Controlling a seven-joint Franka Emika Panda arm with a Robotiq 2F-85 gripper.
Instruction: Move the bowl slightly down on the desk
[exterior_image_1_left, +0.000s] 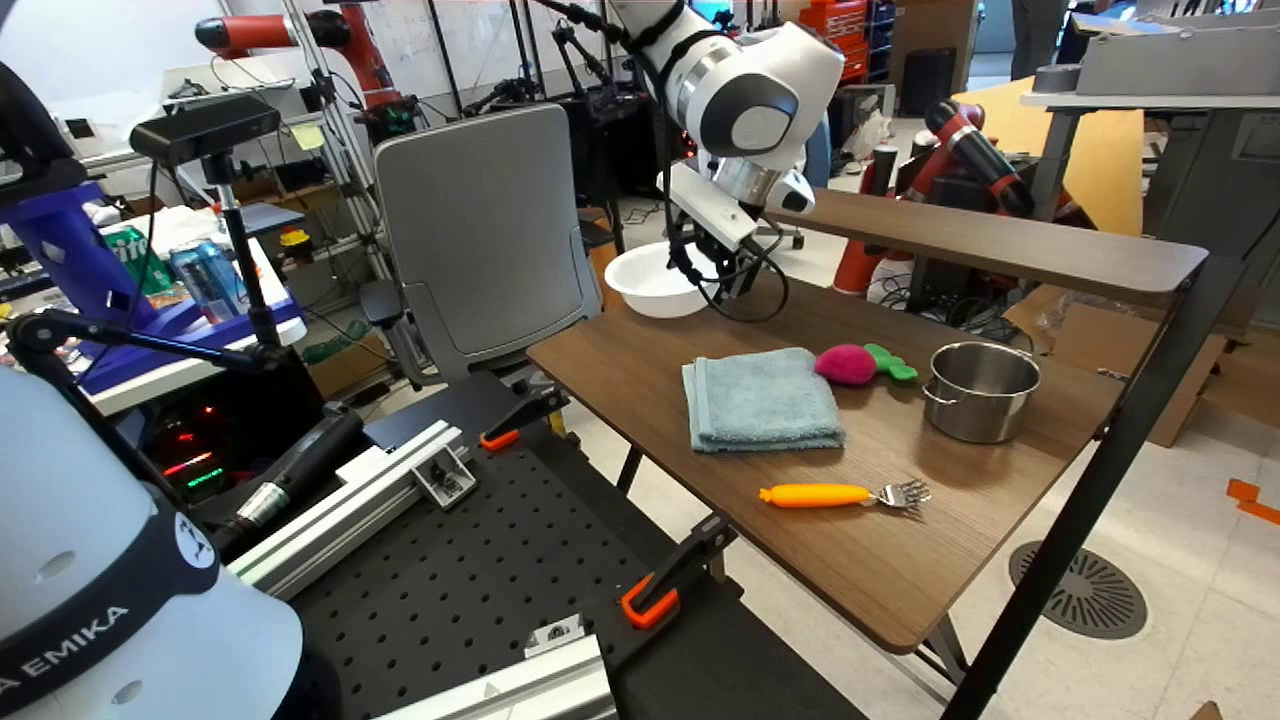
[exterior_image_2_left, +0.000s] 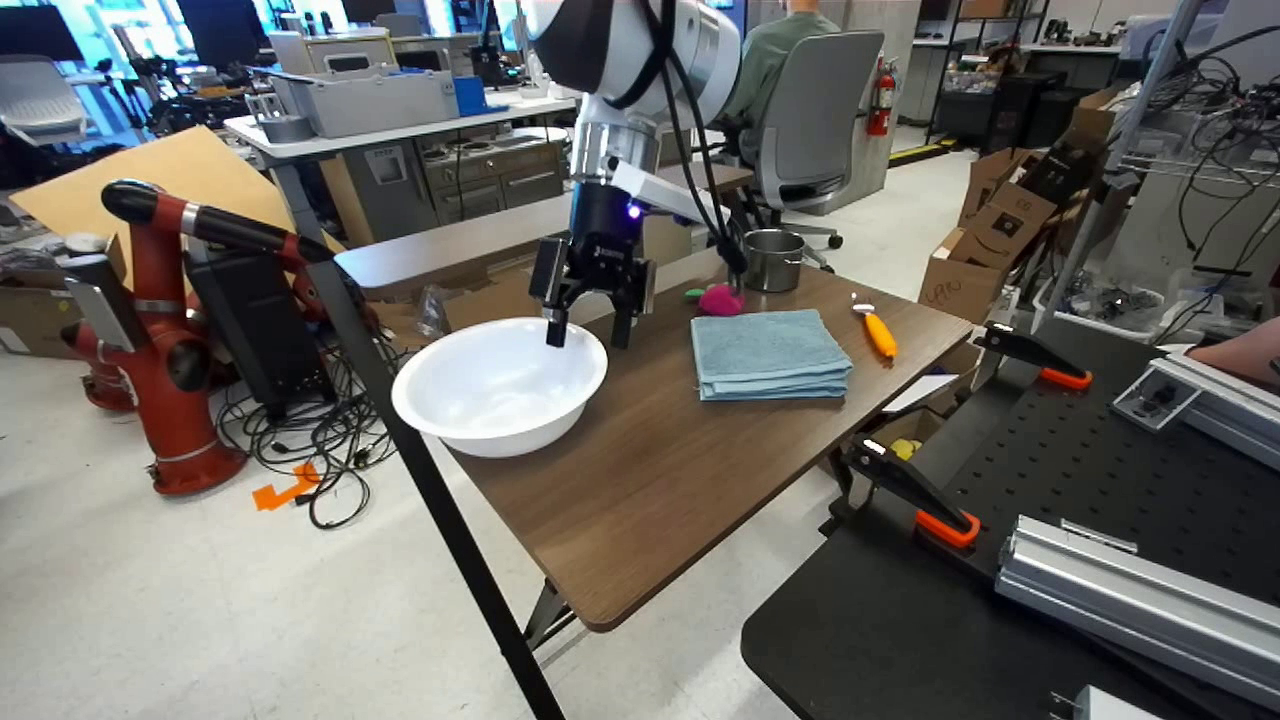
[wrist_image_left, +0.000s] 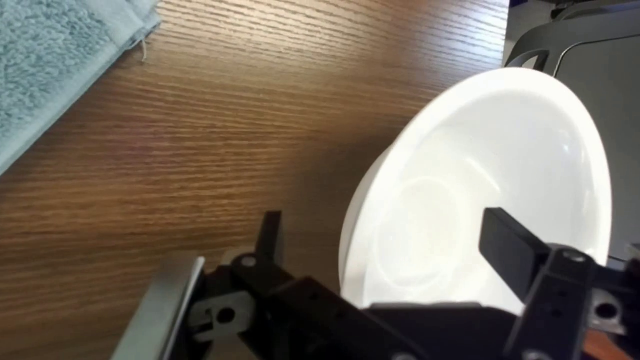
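Gripper (exterior_image_2_left: 589, 337) at the rim of the shallow white bowl (exterior_image_2_left: 500, 395), fingers (wrist_image_left: 270, 235) spread wide: one outside the wall, one above the hollow, rim between the two in the wrist view. Both apart from that stretch of rim there; bowl unclamped. Depth of fingertips relative to rim: cannot tell.

Bowl set mouth-up at a short end of the desk (exterior_image_2_left: 680, 470), part of the rim reaching past the edge as seen in an exterior view. Share of base on the desk: hidden. Inner bottom in sight in the wrist view, glossy white with a faint ring and light streaks.

Second container: shiny metal pot (exterior_image_1_left: 975, 415), straight-sided, loop handle, standing upright toward the opposite end. Upper inner wall visible in an exterior view; contents not readable.

Between bowl and pot, folded teal towel (exterior_image_1_left: 765, 400), flat, in stacked layers. Just beside towel, pink radish-shaped toy (exterior_image_1_left: 848, 365) with green leaves; contact with towel uncertain. Orange-handled fork (exterior_image_1_left: 845, 494) lying flat, apart from towel, near a long edge. Raised wooden shelf (exterior_image_1_left: 1000, 240) along the other long side. Cardboard boxes (exterior_image_2_left: 1000, 235) piled in the background; contents: cannot tell.
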